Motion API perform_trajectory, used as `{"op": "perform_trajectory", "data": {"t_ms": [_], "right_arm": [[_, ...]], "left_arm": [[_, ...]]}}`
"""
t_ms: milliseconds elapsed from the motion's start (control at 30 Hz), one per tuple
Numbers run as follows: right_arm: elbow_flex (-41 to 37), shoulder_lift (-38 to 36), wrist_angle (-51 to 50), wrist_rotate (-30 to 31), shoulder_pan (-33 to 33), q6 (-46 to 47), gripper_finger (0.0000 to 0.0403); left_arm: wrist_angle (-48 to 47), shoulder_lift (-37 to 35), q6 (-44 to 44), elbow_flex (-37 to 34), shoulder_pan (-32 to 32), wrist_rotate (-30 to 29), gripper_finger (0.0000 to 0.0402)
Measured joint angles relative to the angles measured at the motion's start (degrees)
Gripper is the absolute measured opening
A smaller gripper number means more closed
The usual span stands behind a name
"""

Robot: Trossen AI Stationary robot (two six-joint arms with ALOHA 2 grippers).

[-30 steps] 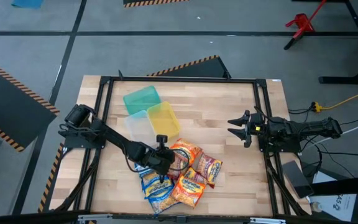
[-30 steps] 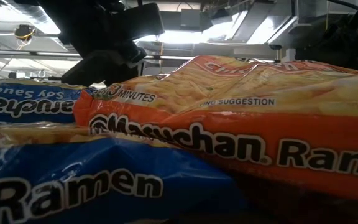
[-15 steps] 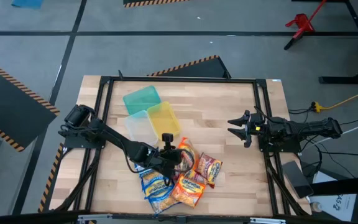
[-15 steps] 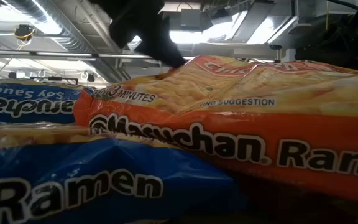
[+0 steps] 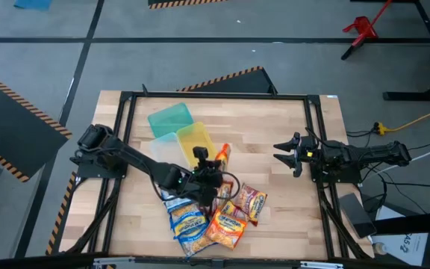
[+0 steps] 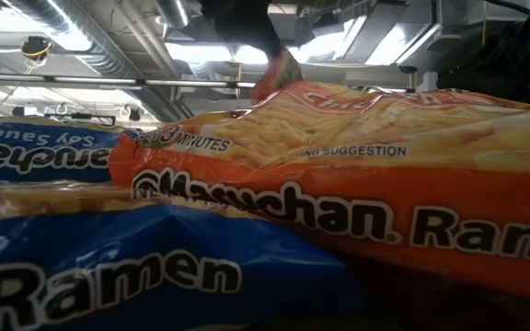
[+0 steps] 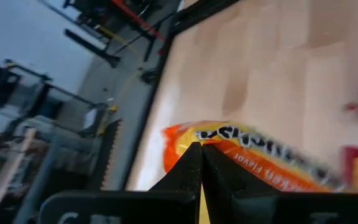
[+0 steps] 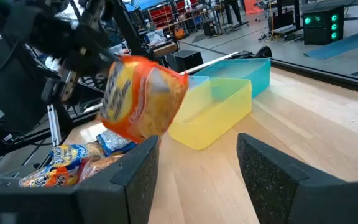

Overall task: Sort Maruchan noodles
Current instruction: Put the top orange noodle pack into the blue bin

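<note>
Left gripper (image 5: 213, 166) just below the frame centre in the high view, fingers (image 7: 194, 168) pinched narrow on an orange crinkly plastic ramen packet (image 5: 222, 157), lifted clear of the pale wooden worktop (image 5: 275, 134) and standing on edge. Same packet hanging in the air at centre left of the right wrist view (image 8: 143, 96), above and beside the yellow translucent plastic container (image 8: 219, 109).

Remaining flat plastic ramen packets (image 5: 215, 213) heaped at lower centre of the high view: blue-and-white ones with yellow at the left of the heap, orange in the middle, red-brown at the right, overlapping one another. Close up in the low view, filling the lower frame, an orange packet (image 6: 366, 198) lying over a blue one (image 6: 136, 267).

Green plastic container (image 5: 170, 119), clear plastic container (image 5: 164, 152) and the yellow one (image 5: 194, 140) clustered touching at upper left of the worktop.

Right gripper (image 5: 285, 153) at the right edge of the worktop, well apart from the heap, fingers (image 8: 272, 174) spread wide, holding nothing.
</note>
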Motion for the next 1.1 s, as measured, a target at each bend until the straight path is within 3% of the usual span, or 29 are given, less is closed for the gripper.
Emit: {"op": "perform_trajectory", "data": {"t_ms": [200, 667, 1100], "right_arm": [[0.0, 0.0, 0.0, 0.0, 0.0, 0.0, 0.0207], [0.0, 0.0, 0.0, 0.0, 0.0, 0.0, 0.0207], [0.0, 0.0, 0.0, 0.0, 0.0, 0.0, 0.0207]], "left_arm": [[-10.6, -3.6, -3.9, 0.2, 2.4, -3.1, 0.0000], [-43.6, -10.7, -28.5, 0.1, 11.8, -7.9, 0.0000], [-49.4, -14.1, -30.5, 0.1, 27.3, -8.8, 0.0000]]}}
